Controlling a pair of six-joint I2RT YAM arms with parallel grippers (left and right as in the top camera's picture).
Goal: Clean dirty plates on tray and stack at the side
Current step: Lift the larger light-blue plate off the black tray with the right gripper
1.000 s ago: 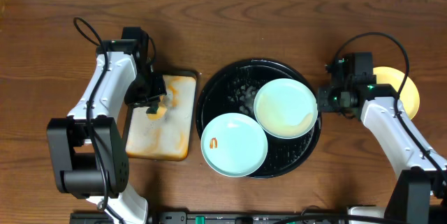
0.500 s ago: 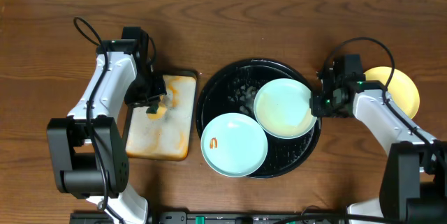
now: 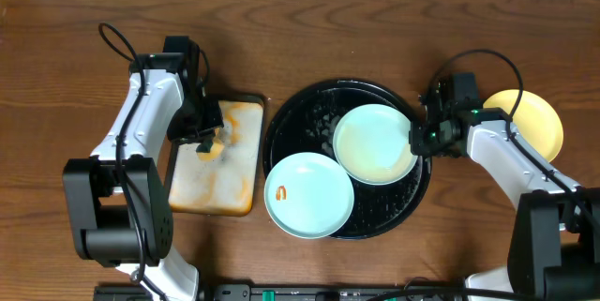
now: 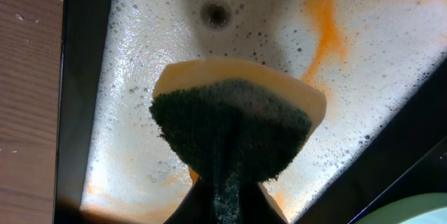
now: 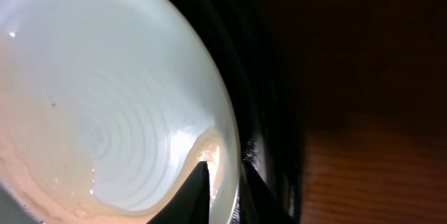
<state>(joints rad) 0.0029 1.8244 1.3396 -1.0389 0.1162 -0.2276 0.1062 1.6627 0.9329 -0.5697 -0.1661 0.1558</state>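
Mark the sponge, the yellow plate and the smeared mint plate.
sponge (image 4: 230, 123): left wrist view, green scouring face.
yellow plate (image 3: 536, 119): overhead view, bare centre.
smeared mint plate (image 3: 314, 198): overhead view, centre.

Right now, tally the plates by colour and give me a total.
Mint-blue plates: 2
Pale yellow plate: 1
Total: 3

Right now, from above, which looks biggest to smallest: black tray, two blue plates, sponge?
Biggest: black tray
Next: orange-marked blue plate and other blue plate, which look alike
Smallest: sponge
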